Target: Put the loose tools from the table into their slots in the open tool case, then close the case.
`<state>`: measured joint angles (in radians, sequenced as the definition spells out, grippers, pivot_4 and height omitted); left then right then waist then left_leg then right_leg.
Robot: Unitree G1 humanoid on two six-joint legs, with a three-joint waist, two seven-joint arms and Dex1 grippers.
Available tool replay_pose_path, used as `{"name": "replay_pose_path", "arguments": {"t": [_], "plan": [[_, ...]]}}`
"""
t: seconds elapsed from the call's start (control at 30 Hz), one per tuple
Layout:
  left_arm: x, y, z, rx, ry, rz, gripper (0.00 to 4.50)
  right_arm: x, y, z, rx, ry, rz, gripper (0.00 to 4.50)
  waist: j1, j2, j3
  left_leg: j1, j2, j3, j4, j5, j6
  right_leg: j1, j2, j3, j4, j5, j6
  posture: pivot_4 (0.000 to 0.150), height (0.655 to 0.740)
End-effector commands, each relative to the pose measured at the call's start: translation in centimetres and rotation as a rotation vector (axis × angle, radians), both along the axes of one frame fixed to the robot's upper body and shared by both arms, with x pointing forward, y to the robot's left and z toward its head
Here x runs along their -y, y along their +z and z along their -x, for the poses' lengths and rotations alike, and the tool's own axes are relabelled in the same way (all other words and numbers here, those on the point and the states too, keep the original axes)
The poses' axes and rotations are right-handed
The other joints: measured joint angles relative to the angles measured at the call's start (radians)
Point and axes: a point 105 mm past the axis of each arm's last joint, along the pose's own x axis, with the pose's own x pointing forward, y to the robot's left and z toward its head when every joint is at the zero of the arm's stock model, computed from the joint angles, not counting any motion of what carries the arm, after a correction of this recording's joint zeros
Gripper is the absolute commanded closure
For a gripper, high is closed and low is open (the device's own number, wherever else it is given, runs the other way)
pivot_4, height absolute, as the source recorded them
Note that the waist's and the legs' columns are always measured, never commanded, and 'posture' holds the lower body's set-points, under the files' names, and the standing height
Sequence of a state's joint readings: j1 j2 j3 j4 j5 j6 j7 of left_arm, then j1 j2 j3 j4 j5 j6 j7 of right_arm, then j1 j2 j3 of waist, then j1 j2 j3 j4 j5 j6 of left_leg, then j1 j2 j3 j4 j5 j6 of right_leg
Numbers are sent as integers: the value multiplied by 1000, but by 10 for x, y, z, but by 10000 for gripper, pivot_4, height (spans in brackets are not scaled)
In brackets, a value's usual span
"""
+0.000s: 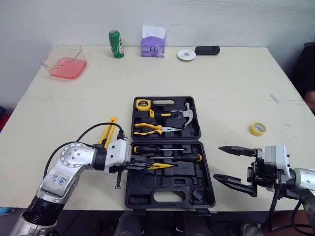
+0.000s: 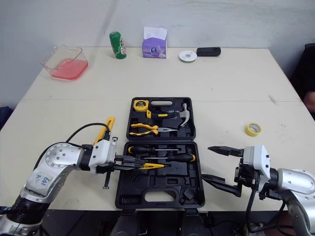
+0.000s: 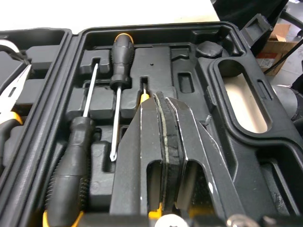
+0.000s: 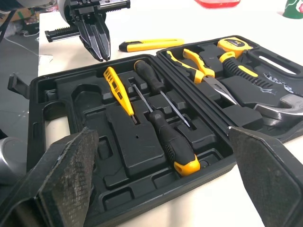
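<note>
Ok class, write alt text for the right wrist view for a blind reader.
An open black tool case holds two screwdrivers, a yellow tester, pliers, a tape measure and a hammer. The left gripper, shut, hangs near the tester; the right gripper, open, frames the foreground.

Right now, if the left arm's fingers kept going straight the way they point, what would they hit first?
Likely the yellow tester screwdriver in the tool case, just past the left gripper, fingers shut; depth is unclear.
</note>
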<state>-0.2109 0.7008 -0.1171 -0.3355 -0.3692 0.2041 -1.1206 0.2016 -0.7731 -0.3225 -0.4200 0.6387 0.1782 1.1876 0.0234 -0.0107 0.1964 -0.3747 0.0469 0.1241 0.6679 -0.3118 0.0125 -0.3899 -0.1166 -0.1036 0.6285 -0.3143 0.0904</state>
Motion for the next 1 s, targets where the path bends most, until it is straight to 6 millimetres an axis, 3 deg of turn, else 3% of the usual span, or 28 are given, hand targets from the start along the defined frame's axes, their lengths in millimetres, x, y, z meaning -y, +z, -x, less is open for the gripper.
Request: {"name": "replay_pose_path", "arguments": {"t": [0.03, 0.13, 0.73, 1.0], "plan": [[-4, -9, -1, -1, 31, -17, 44762, 2, 6, -1, 40, 1, 1, 0, 0, 0, 0, 0, 0, 0, 0, 0, 0, 0, 0, 0, 0, 0, 0, 1500, 7400], [-5, -20, -6, -11, 86, -41, 44762, 3, 5, -1, 42, 0, 0, 0, -1, 0, 0, 0, 0, 0, -1, 0, 0, 0, 0, 0, 0, 0, 0, 1500, 7400], [-2, -35, -16, -48, 146, -71, 44762, 4, 3, -1, 45, -16, 1, 0, 0, 0, 0, 0, 0, 0, -1, 0, 0, 0, 0, 0, 0, 0, 0, 1500, 7400], [-1, -46, -10, -112, 126, -122, 44762, 5, 2, -3, 46, -25, 2, 0, 0, 0, 0, 0, 0, 0, -1, 0, 0, 0, 0, 0, 0, 0, 0, 1500, 7400]]}}
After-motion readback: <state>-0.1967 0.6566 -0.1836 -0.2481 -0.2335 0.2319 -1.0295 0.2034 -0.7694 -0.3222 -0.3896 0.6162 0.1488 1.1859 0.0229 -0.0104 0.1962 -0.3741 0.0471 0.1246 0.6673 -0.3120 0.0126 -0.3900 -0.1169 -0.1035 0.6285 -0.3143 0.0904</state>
